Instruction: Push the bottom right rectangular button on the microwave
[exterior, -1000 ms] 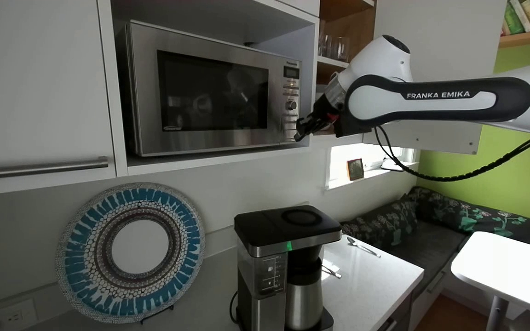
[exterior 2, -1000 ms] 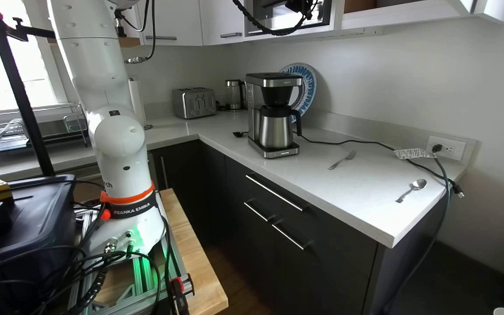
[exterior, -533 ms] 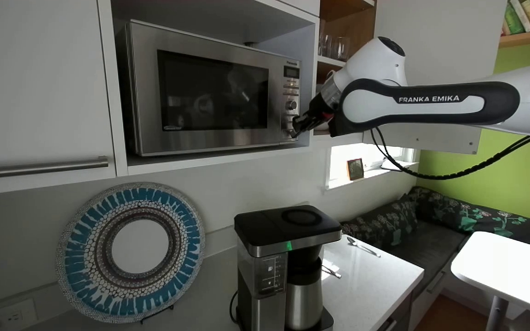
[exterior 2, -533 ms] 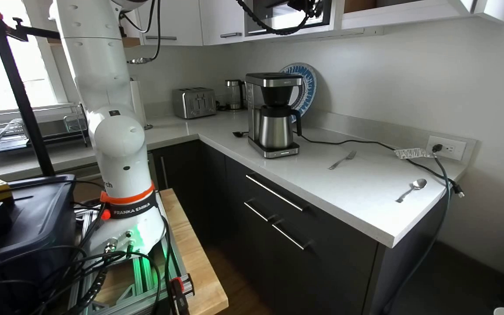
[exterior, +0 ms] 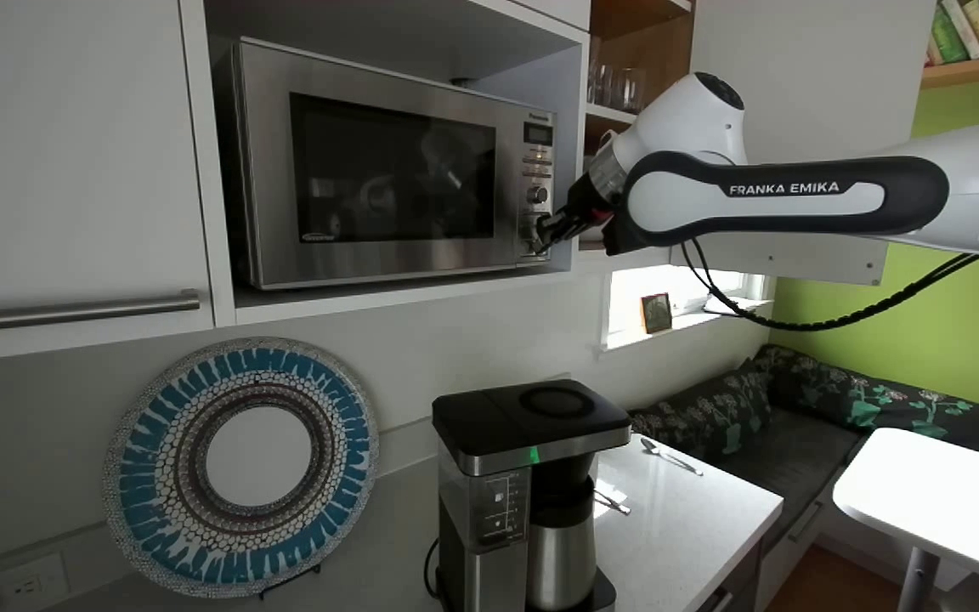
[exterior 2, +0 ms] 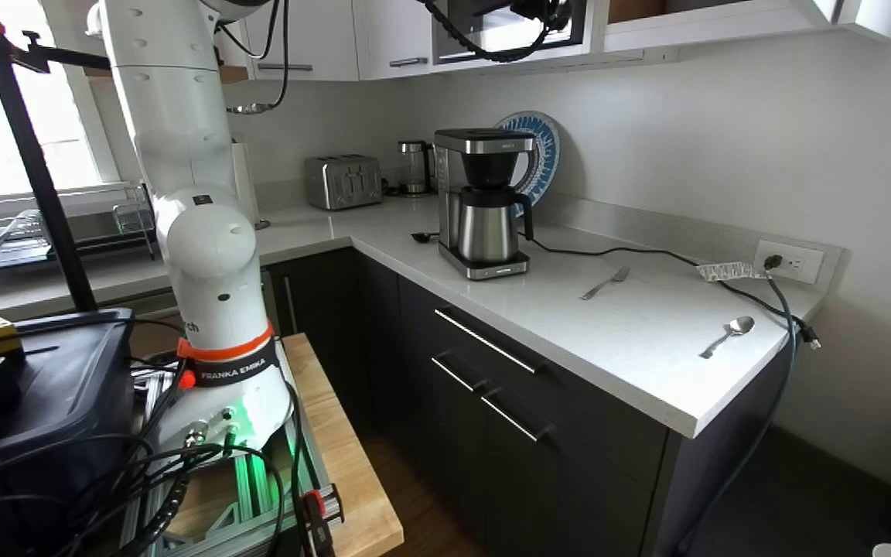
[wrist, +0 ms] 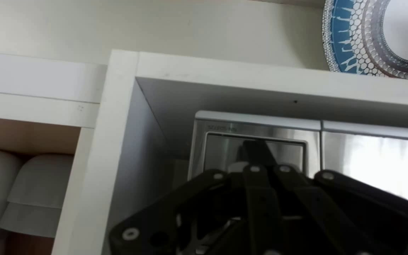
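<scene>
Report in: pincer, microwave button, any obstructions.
Pincer shut, at bottom right button. Contact unclear. Pincer itself hides part of it; no other obstruction seen.

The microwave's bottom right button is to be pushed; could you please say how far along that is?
Done: the claw is shut and at the control panel. In hand: aiming; it overlaps the rectangular button in the wrist view. Left, probably: the press; contact can't be confirmed, and the microwave door is shut.
</scene>
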`<control>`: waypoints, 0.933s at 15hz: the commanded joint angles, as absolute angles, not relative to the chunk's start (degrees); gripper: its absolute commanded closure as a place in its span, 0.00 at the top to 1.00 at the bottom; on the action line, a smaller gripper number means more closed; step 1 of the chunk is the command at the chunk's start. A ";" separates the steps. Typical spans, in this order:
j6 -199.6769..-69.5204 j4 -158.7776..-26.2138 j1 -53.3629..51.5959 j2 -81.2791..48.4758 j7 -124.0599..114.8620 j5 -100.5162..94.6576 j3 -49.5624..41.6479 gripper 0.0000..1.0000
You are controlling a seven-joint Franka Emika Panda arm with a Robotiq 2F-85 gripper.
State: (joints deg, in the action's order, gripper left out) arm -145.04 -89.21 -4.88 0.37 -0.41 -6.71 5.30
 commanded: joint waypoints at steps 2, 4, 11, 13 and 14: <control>-151.88 -89.69 -5.03 -1.60 4.71 -5.79 5.28 0.00; -155.49 -90.81 -4.94 -2.02 6.77 -5.79 5.18 0.00; -166.14 -95.69 -5.11 -1.94 14.70 -2.36 4.99 0.00; -169.25 -97.50 -5.47 -1.90 19.73 1.67 5.00 0.00; -170.94 -98.13 -5.65 -2.04 22.54 3.92 5.02 0.00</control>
State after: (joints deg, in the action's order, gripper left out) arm -163.61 -98.53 -4.64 1.52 14.97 -1.88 4.79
